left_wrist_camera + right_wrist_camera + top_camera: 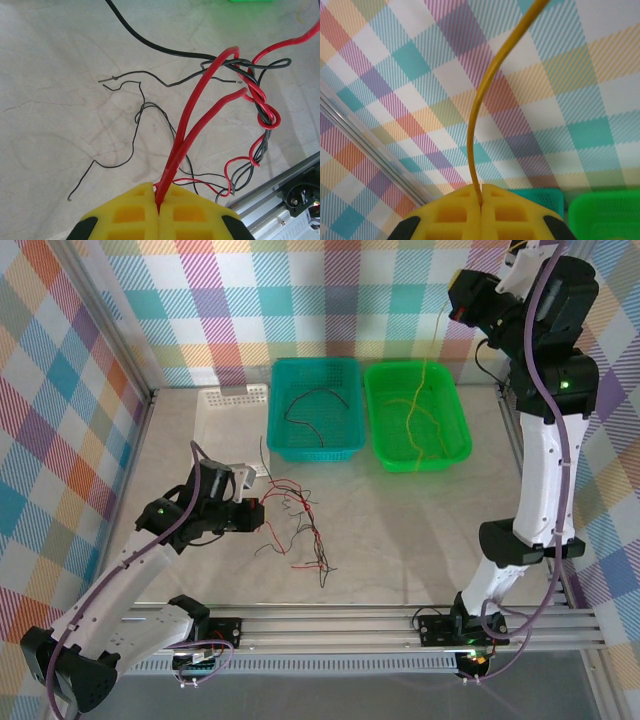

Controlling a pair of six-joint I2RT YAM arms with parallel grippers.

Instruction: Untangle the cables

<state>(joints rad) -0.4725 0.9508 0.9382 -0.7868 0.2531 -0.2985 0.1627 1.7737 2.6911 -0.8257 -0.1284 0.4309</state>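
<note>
Overhead, the left gripper (260,504) sits low over the pale marbled table (420,530). Its fingers are closed at the left edge of a loose tangle of thin red and black cables (300,530), which lies on the table in front of the baskets. Behind the tangle, a teal plastic mesh basket (280,440) holds a thin dark wire (315,402). Just beside it to the right, a green plastic mesh basket (455,430) holds thin yellow and orange wires (412,425). The right gripper (456,308) hangs high above the green basket, and a thin yellow cable (437,345) trails from it down into that basket.

On the left wrist camera, the left gripper (159,192) has its yellow fingers (130,212) pressed together, pinching two red strands (200,115). Farther right, red and black strands twist around each other in a knot (262,102). Loose black strands (135,145) lie on the table, and a silver aluminium rail (277,187) crosses the lower right corner.

On the right wrist camera, the right gripper (481,192) is likewise pressed together, pinching the thin yellow cable (479,115), which curves upward against a checked pastel backdrop (395,75). Both the teal basket (545,197) and the green basket (605,215) sit at the lower right.
</note>
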